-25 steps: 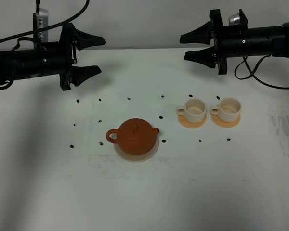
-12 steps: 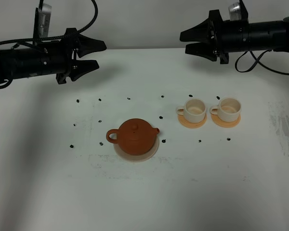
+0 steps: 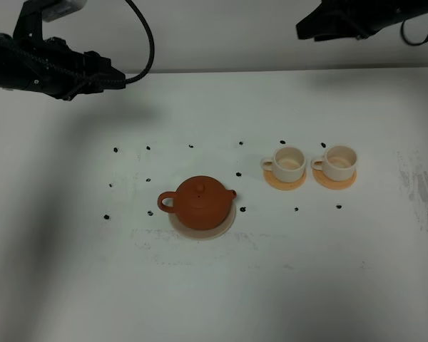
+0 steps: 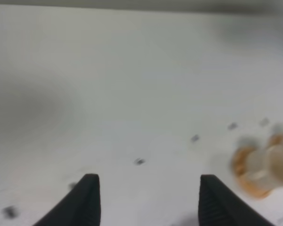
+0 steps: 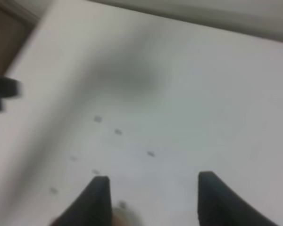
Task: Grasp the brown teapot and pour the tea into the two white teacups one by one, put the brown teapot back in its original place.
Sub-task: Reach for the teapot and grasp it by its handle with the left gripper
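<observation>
Teapot (image 3: 197, 201) sits lidded on its beige coaster (image 3: 201, 234), lower centre, handle facing frame left: I judge a left-arm pick. Two cups (image 3: 289, 162) (image 3: 340, 162) stand upright on orange coasters (image 3: 283, 184), right of centre, ready for pouring. Upper corners: left claw (image 4: 148, 178) and right claw (image 5: 153, 176) both spread wide, empty, well clear.

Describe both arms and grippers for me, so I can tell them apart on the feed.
Both arms are black. The left arm carries a pale grey module on top and a looping black cable. The right arm trails a second black cable. The left gripper and right gripper each end in two black, tapered fingers; no markings are visible.
</observation>
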Tool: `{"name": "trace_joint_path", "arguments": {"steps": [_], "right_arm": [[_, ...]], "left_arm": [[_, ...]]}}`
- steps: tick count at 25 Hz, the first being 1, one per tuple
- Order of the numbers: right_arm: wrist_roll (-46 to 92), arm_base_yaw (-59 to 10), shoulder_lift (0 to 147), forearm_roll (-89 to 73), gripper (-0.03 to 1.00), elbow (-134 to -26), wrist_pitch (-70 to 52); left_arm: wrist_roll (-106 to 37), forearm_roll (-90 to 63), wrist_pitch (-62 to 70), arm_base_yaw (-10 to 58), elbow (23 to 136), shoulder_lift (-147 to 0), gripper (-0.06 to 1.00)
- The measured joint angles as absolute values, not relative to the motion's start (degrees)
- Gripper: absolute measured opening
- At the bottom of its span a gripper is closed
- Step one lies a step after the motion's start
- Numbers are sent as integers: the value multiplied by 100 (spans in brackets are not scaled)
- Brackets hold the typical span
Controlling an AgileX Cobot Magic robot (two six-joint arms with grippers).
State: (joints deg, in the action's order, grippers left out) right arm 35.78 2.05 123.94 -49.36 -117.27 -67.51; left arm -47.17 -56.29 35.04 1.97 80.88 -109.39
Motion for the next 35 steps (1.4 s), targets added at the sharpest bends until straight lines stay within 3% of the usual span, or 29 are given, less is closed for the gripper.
{"name": "trace_joint_path", "arguments": {"steps": [6,12,27,35], "right_arm": [[3036,205,11577,-3396,41,-11729,-6836],[2763,205,10547,-3062,41,-11523,-6883],[2492,205,7451,-2099,41,-10237,-6943],[2335,205,5877,-1796,41,-9444,-6948]], "left_arm": [[-3532,-3614,3145,486,8037,-10377,40],[-2958,-2807,3199,499,7964,-10029,38],[-2883,-2637,3796,512,7872,-9695,29],[-2900,-2534,2197,1015,6197,-8133,29]]}}
